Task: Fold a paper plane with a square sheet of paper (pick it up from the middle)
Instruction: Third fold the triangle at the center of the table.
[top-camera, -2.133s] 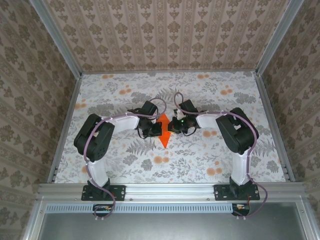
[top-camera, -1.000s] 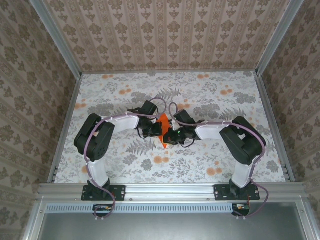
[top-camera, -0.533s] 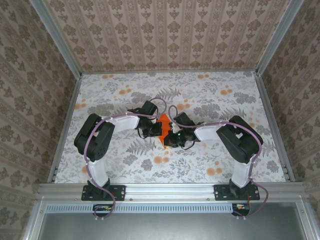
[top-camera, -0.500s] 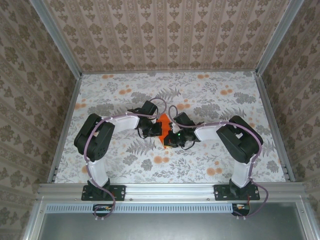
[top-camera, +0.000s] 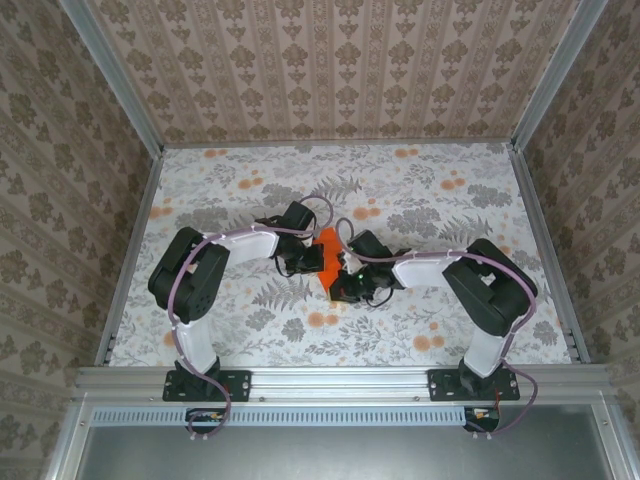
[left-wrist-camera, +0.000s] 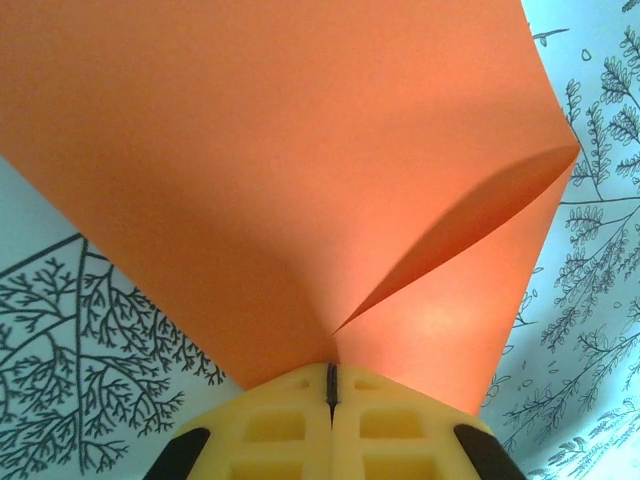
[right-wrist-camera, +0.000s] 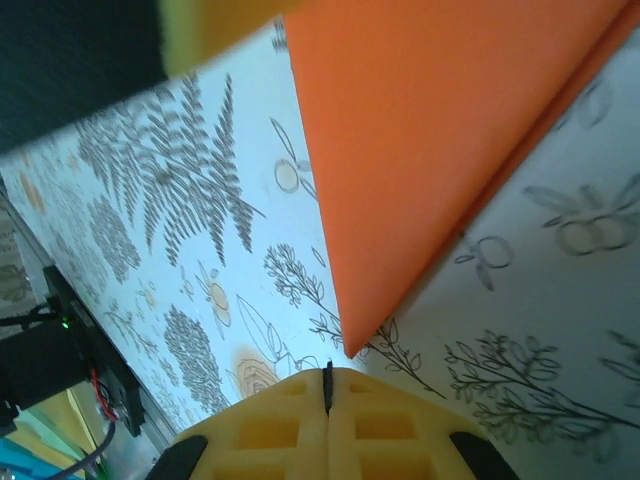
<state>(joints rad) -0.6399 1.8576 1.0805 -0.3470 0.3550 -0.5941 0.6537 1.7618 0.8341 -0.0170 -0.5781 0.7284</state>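
The square sheet of paper (top-camera: 325, 250) is vivid orange and folded to a pointed shape at the middle of the table, partly hidden under both wrists. My left gripper (top-camera: 314, 260) is shut on it. In the left wrist view the sheet (left-wrist-camera: 280, 150) spreads out from the closed yellow jaws of that gripper (left-wrist-camera: 330, 372), with one flap lifted at the right. My right gripper (top-camera: 341, 286) is shut and holds nothing. Seen from the right wrist, this gripper (right-wrist-camera: 327, 378) sits just short of the paper's (right-wrist-camera: 430, 130) sharp near corner.
The flower-print tablecloth (top-camera: 420, 200) covers the table. Patterned walls and metal rails (top-camera: 130, 240) close in the left, right and back sides. A yellow finger (right-wrist-camera: 215, 25) of the left gripper shows at the top of the right wrist view.
My right arm has swung nearer, over the paper, bringing its shut gripper to the sheet's near point. The left gripper has kept its hold and place.
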